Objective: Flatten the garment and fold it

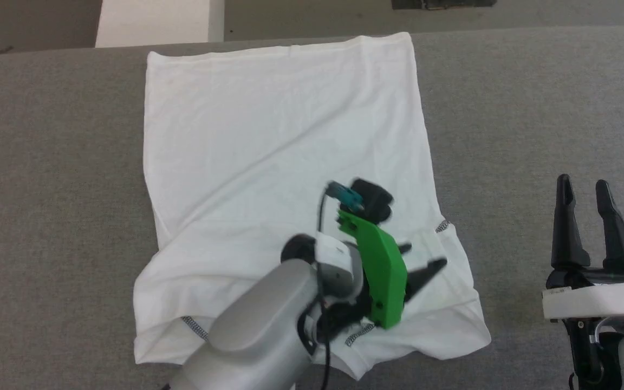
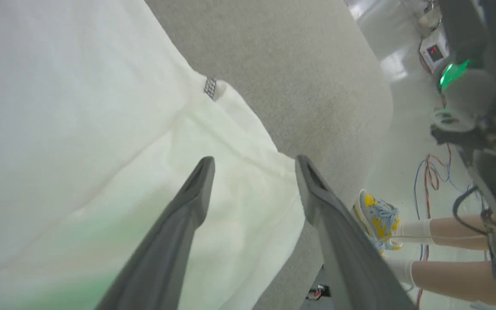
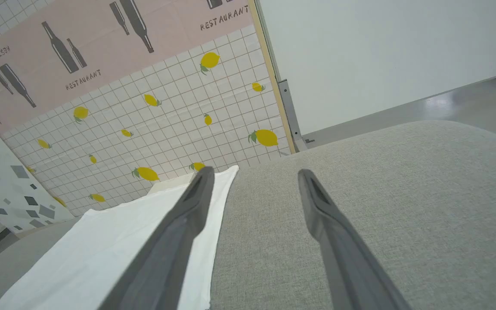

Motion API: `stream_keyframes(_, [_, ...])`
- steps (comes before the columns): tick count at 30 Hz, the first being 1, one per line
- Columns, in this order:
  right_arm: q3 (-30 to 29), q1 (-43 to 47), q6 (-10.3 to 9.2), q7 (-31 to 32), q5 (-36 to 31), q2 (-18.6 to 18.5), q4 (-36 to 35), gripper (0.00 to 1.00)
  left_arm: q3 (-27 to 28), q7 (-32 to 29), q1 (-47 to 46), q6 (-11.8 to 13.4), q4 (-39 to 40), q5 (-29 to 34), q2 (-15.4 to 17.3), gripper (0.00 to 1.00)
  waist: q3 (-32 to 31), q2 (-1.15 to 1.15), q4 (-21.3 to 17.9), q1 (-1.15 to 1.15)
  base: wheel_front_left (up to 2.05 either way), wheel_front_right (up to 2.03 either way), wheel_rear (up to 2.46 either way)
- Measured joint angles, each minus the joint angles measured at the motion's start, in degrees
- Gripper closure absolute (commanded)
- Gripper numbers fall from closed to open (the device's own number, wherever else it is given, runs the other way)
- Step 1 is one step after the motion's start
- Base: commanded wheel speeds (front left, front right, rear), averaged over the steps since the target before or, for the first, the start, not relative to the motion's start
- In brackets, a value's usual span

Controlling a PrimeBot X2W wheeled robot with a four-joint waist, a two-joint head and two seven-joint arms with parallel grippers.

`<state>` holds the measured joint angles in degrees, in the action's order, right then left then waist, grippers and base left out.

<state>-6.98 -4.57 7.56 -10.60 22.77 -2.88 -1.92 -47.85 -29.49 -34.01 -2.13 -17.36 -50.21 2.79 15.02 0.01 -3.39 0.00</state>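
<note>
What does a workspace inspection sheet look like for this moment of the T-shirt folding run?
Surface: grey fabric cushion, bare around the shirt.
Job's things: garment, a white T-shirt, far part flat, near end layered and creased.
Clutter: nothing seen.
Grippers: left gripper open above the garment's near right part; right gripper open over bare cushion, right of the garment.
Cables: black cable by the left wrist; orange and blue floor cables.
Surroundings: lemon-tiled wall; white box beyond the far edge; a person's yellow shoe nearby.
</note>
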Motion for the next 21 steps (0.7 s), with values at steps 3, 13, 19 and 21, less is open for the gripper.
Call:
stream_keyframes(3, [0.21,0.00,0.00,0.09,-0.02,-0.02,-0.04,0.00,5.93,7.34,-1.79,1.47,2.31,-0.26,0.89,0.00,-0.52,0.00,1.25,0.00,0.00,0.00,0.00])
stream_keyframes(13, [1.23,-0.38,0.00,4.36,-0.63,0.00,0.34,0.00,22.16,39.04,-1.08,9.16,4.16,12.89,15.35,0.00,-2.49,0.00,4.29,0.00,0.00,0.00,0.00])
stream_keyframes(19, [2.68,-7.55,0.00,13.29,-2.02,-0.13,3.31,0.00,29.50,44.07,7.33,13.55,10.58,17.24,18.22,0.00,-1.07,0.00,4.00,0.00,0.00,0.00,0.00])
stream_keyframes(21, [1.71,-11.66,0.00,16.06,-2.44,-0.11,4.43,0.00,32.04,44.21,9.79,14.85,14.71,19.05,18.04,0.00,-0.01,0.00,3.76,0.00,0.00,0.00,0.00])
